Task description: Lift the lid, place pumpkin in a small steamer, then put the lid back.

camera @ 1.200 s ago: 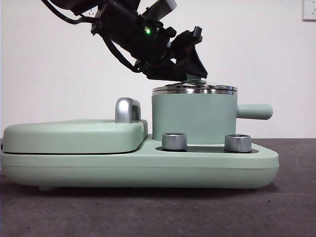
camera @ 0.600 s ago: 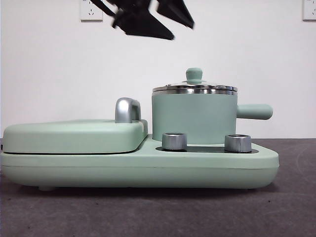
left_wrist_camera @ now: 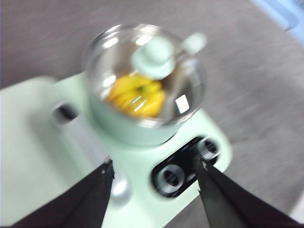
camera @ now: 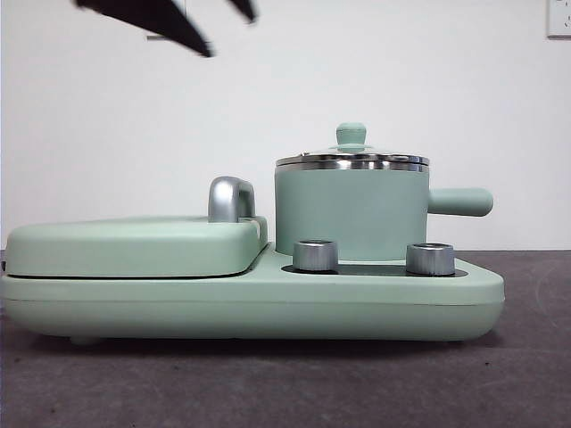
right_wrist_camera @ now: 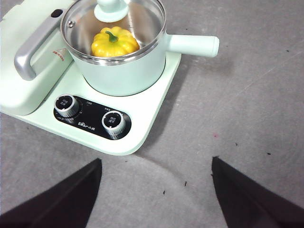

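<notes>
The small steamer [camera: 348, 214] stands on the right half of the mint-green appliance. The lid [camera: 352, 162] sits on it, knob up. Through the glass the pumpkin [right_wrist_camera: 114, 42] rests inside the steamer [right_wrist_camera: 123, 76]; it also shows, blurred, in the left wrist view [left_wrist_camera: 135, 95]. My left gripper [left_wrist_camera: 154, 166] is open and empty, well above the steamer [left_wrist_camera: 128, 130] and apart from the lid [left_wrist_camera: 114, 42]. In the front view it shows as black tips at the top left [camera: 230, 34]. My right gripper [right_wrist_camera: 156, 160] is open and empty, over the table in front of the appliance.
The flat griddle cover [camera: 134, 245] with a steel handle [camera: 227, 198] fills the appliance's left half. Two steel dials [camera: 315, 255] [camera: 429, 259] sit in front of the pot. The pot's side handle [camera: 459, 201] points right. Dark grey table [right_wrist_camera: 247, 95] lies around.
My left gripper has left the lid's knob and moved up and to the left, jaws open. The lid stays on the steamer.
</notes>
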You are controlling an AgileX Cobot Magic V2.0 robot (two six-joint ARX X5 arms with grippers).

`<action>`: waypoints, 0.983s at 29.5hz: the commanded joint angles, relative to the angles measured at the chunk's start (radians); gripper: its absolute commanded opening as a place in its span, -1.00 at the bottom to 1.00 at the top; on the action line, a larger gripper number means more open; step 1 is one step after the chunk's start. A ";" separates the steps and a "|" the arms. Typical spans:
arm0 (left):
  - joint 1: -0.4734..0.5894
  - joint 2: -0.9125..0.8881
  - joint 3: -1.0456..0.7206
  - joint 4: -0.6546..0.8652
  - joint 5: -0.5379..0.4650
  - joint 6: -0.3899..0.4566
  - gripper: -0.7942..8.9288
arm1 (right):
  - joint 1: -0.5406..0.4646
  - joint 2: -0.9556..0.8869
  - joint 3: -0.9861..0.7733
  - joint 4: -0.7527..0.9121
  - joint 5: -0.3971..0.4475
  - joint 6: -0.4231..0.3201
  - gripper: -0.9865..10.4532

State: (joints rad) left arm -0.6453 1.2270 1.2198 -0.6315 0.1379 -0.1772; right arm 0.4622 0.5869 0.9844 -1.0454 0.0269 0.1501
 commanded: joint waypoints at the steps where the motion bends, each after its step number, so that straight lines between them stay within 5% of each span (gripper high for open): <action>1: -0.004 -0.051 -0.006 -0.032 -0.075 0.002 -0.26 | 0.006 0.006 0.005 0.005 0.000 0.016 -0.20; 11: -0.003 -0.364 -0.219 -0.035 -0.209 0.001 -0.26 | 0.006 0.006 0.005 0.082 0.001 0.018 -0.20; 18: -0.002 -0.587 -0.365 -0.076 -0.277 -0.076 -0.26 | 0.006 0.006 0.005 0.103 0.000 0.019 -0.20; 27: -0.002 -0.685 -0.378 -0.106 -0.303 -0.074 -0.26 | 0.006 0.004 0.005 0.086 -0.010 0.020 -0.21; 29: -0.002 -0.686 -0.378 -0.106 -0.302 -0.074 -0.48 | 0.006 0.004 0.005 0.084 -0.007 0.021 -0.40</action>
State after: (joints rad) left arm -0.6434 0.5400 0.8330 -0.7517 -0.1593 -0.2481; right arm 0.4629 0.5869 0.9844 -0.9668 0.0193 0.1635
